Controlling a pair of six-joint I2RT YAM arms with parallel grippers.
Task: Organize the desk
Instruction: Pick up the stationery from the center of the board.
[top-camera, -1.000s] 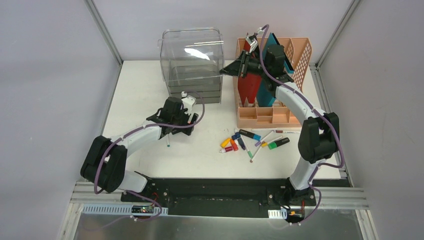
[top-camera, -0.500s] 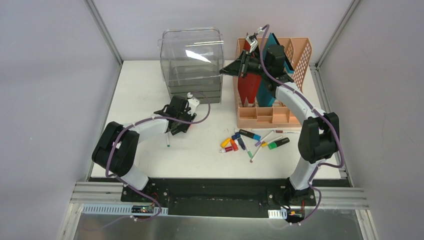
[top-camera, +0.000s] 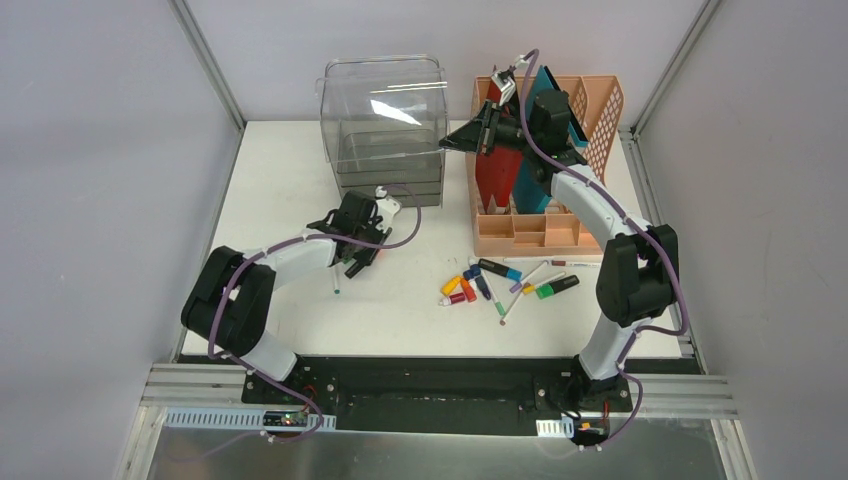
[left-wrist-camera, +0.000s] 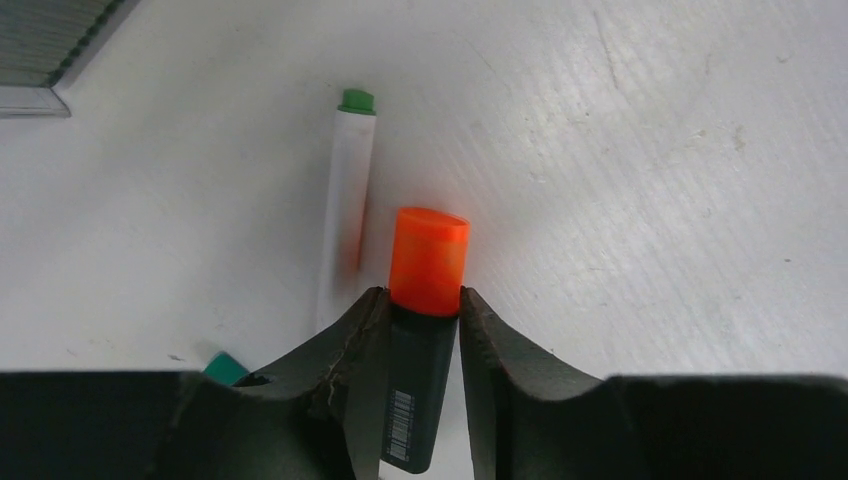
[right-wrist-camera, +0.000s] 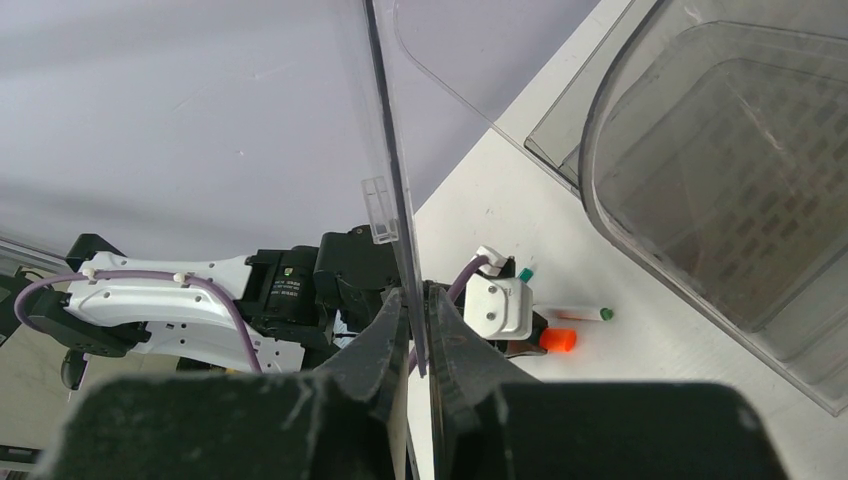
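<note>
The desk (top-camera: 280, 160) is a white tabletop with rails and grey walls round it. Low over its left middle, my left gripper (top-camera: 355, 258) (left-wrist-camera: 422, 312) is shut on a black marker with an orange cap (left-wrist-camera: 430, 258) (right-wrist-camera: 558, 340). The cap sticks out past the fingertips. Beside the marker lies a white pen with a green cap (left-wrist-camera: 345, 200) (top-camera: 336, 283). My right gripper (top-camera: 447, 145) (right-wrist-camera: 420, 310) is raised at the right side of the clear drawer box (top-camera: 385, 130). It is shut on a thin clear plastic panel (right-wrist-camera: 390, 150), seen edge-on.
A peach file rack (top-camera: 530, 232) stands at the back right with a red folder (top-camera: 495, 175) and a teal folder (top-camera: 545, 95) in it. Several loose markers and pens (top-camera: 500, 285) lie in front of the rack.
The left gripper's jaws have closed onto the orange-capped marker, and the left arm has shifted a little to the right. The right arm has not moved.
</note>
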